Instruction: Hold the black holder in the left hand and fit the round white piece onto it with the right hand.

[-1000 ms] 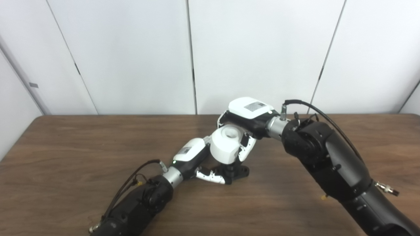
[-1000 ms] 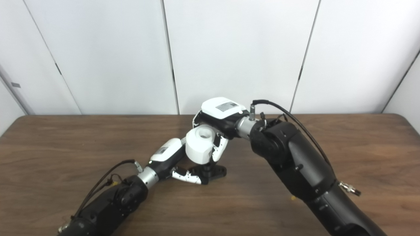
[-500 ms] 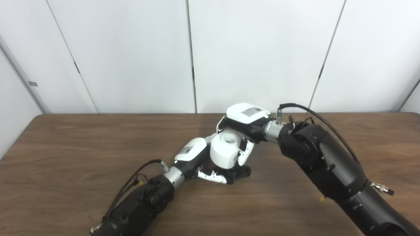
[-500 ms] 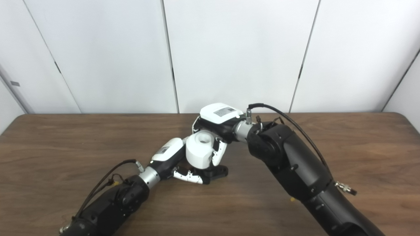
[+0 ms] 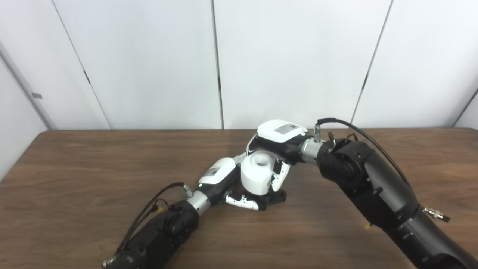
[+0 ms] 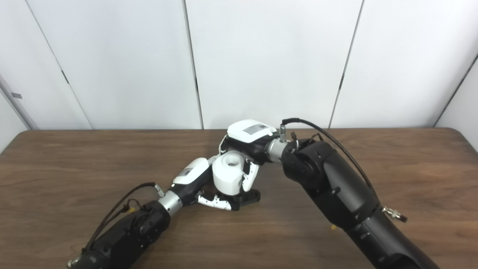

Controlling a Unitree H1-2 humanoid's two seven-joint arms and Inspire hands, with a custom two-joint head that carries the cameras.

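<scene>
A brown wooden table [image 5: 74, 179] stands before pale wall panels, and two black robot arms meet near its middle. The landmark is the black holder [image 5: 274, 197], a low dark base resting on the table. The left hand [image 5: 224, 177], white-shelled, reaches in from the holder's left side; its fingers [image 5: 242, 202] curl along the holder's near edge and grip it against the tabletop. Directly above the holder sits the round white piece [image 5: 257, 173], a squat cylinder with a hollow in its top face, upright. Its lower rim meets the holder, though whether it is fully seated cannot be told. The right hand [image 5: 280, 144] comes in from the holder's upper right, its palm arched over the far side of the white piece. Its fingers [image 5: 280, 176] hang down the piece's right side and pinch it, so the piece lies under and within that hand's grasp.
</scene>
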